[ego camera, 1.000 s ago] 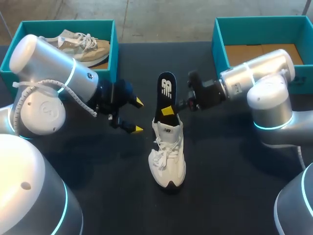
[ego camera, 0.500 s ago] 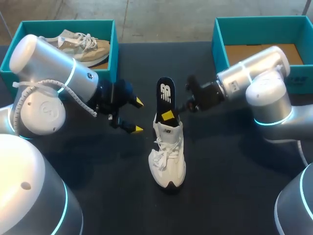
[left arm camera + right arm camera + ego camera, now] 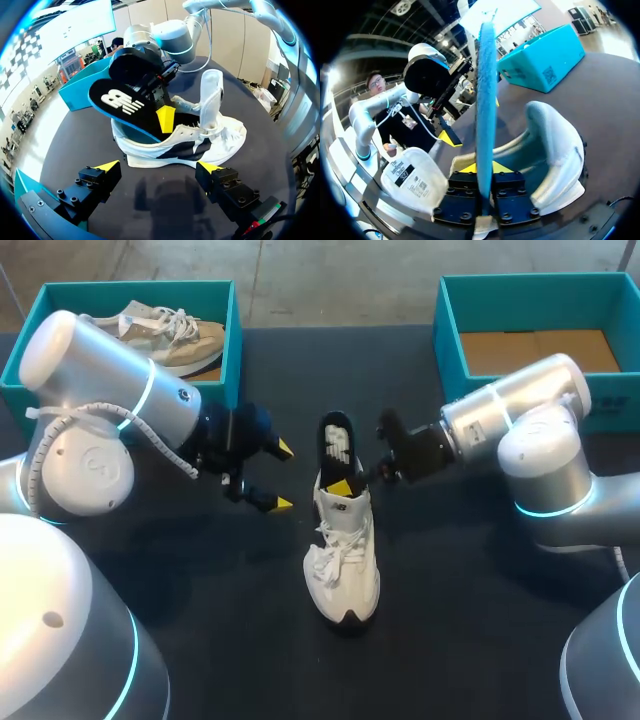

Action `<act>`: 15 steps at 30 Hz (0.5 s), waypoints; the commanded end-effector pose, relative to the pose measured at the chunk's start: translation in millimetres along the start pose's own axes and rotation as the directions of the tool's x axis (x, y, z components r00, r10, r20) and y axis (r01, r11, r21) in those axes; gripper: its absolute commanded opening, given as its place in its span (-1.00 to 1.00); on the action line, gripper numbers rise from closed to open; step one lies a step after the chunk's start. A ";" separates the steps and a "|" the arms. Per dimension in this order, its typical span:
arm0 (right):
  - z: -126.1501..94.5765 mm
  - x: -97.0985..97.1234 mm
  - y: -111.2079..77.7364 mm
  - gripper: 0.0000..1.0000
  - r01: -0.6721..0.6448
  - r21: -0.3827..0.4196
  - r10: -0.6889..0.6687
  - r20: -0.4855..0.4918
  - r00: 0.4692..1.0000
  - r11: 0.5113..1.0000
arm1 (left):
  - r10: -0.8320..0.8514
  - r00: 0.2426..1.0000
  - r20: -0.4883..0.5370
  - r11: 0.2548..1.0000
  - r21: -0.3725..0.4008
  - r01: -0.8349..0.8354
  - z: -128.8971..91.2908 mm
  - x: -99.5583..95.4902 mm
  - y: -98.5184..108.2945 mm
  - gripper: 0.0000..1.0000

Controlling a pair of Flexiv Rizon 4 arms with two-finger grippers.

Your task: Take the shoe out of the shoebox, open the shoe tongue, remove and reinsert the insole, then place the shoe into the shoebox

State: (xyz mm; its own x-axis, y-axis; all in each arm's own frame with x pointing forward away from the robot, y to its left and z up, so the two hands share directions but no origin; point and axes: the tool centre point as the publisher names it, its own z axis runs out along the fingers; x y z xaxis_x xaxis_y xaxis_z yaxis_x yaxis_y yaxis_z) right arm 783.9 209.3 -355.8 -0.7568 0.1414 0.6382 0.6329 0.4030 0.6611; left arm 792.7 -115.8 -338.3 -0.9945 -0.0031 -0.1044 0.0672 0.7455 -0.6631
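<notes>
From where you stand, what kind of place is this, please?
Probably a robot test bench, not a shop: a white lace-up sneaker stands on a black tabletop, with open teal cardboard shoeboxes at its far corners, and my right hand holds the shoe's black insole.

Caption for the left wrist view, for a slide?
Right gripper holds the black insole partway inside the white shoe; left gripper open nearby.

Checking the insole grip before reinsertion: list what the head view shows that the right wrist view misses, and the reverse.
Head view only: the beige shoe inside the left shoebox, the right shoebox, the white shoe's laces and toe. Right wrist view only: the insole's blue edge pinched between the right gripper's fingers. Both: the white shoe, the insole standing in it, the left shoebox's outside and the left gripper.
</notes>
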 end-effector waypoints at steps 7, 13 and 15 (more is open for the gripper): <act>-14.2 7.2 24.9 -0.55 0.040 0.041 -0.042 0.042 0.998 0.998 | 0.000 1.000 0.002 1.000 -0.002 0.000 0.1 1.1 0.0 1.00; -17.8 -6.0 32.1 -0.59 0.053 0.061 -0.055 0.030 0.998 0.997 | 0.000 1.000 0.002 1.000 -0.002 0.000 0.1 1.1 0.0 1.00; -17.8 -10.5 33.3 -0.62 0.057 0.064 -0.059 0.023 0.998 0.996 | 0.000 1.000 0.002 1.000 -0.002 0.000 0.1 1.1 0.0 1.00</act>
State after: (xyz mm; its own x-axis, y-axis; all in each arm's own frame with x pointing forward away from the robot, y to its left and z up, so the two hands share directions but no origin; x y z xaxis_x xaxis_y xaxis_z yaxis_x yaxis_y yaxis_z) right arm 806.2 202.1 -330.3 -0.7990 0.1514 0.5820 0.5792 0.4539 0.6771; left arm 792.7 -115.8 -338.3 -0.9945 -0.0032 -0.1044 0.0672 0.7455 -0.6631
